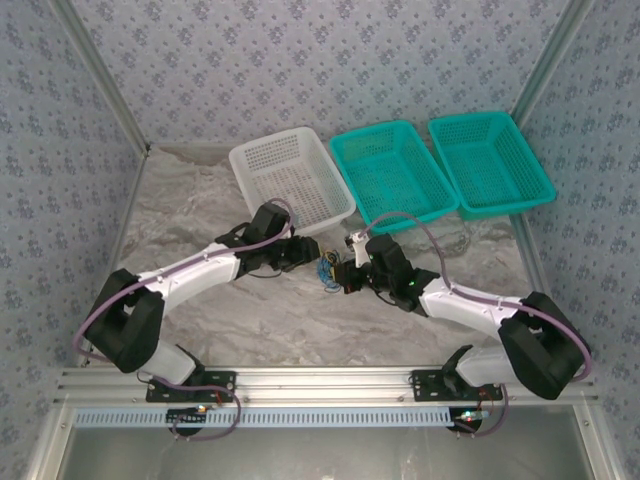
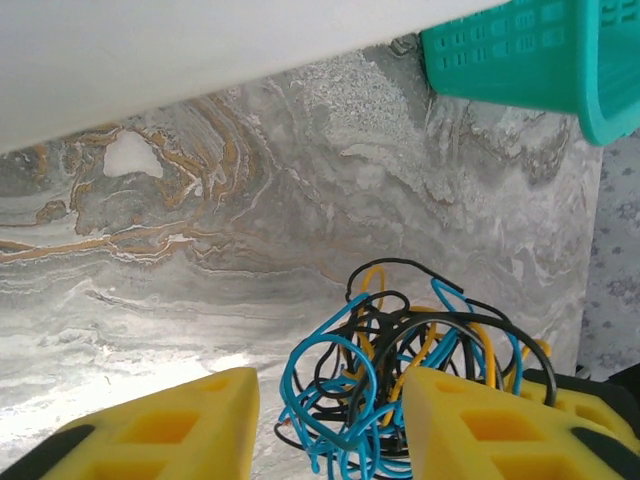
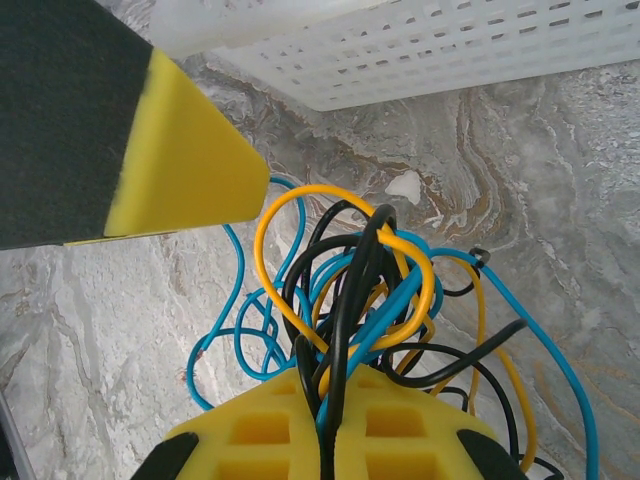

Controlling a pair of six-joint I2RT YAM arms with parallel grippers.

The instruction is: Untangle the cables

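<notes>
The cables are a small tangle of blue, black and yellow wires held up off the marble table between the two arms. My right gripper is shut on several strands of the cables, pinched between its yellow pads. My left gripper is open. Its yellow fingers stand apart on either side of the cables, with blue loops in the gap and the right pad against the tangle. From above, the left gripper and the right gripper meet at the tangle from opposite sides.
A white basket stands just behind the left gripper, with two teal baskets to its right. The white basket's wall is close above the tangle. A teal basket's corner shows at the upper right.
</notes>
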